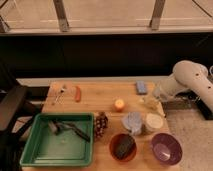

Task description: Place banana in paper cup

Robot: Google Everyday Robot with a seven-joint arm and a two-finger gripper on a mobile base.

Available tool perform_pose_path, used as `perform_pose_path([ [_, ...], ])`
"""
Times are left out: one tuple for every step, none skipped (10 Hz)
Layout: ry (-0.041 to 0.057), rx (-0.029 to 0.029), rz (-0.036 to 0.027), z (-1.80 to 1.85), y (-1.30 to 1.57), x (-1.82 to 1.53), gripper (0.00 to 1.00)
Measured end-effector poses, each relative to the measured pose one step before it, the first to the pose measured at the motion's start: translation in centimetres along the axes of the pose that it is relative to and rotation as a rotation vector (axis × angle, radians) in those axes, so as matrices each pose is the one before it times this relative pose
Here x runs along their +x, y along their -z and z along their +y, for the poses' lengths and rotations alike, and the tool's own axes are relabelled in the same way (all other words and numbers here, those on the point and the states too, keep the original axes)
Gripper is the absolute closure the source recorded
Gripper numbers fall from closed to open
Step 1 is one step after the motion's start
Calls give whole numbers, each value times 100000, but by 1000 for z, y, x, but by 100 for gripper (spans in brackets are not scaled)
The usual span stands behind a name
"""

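While the white arm reaches in from the right, the gripper (151, 101) hangs above the right edge of the wooden desk (95, 106), its jaws clenched on the small pale yellow-cream banana (149, 103). The off-white round paper cup (153, 121) stands just below it, beside a crumpled grey-blue cloth (133, 122) and near the purple bowl (166, 147).

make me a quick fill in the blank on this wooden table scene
1. The gripper, shut on the pale yellow banana, hangs just above the ____ paper cup.
2. The red-orange stick-like vegetable lies on the ____ side of the wooden table.
3. The dark block sits in the ____ bowl.

Missing words: cream; left; orange-red
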Motion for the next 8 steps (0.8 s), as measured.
perform_pose_path([
  [-1071, -1004, 1760, 392, -265, 570, 100],
  [-1228, -1067, 1809, 380, -383, 607, 100],
  [-1098, -1447, 1968, 474, -459, 691, 99],
  [-794, -989, 1247, 253, -408, 471, 95],
  [-591, -923, 1750, 252, -435, 393, 86],
  [-570, -753, 1867, 207, -409, 280, 75],
  [-936, -410, 1338, 72, -224, 449, 65],
  [-1184, -509, 1284, 64, -210, 649, 54],
])
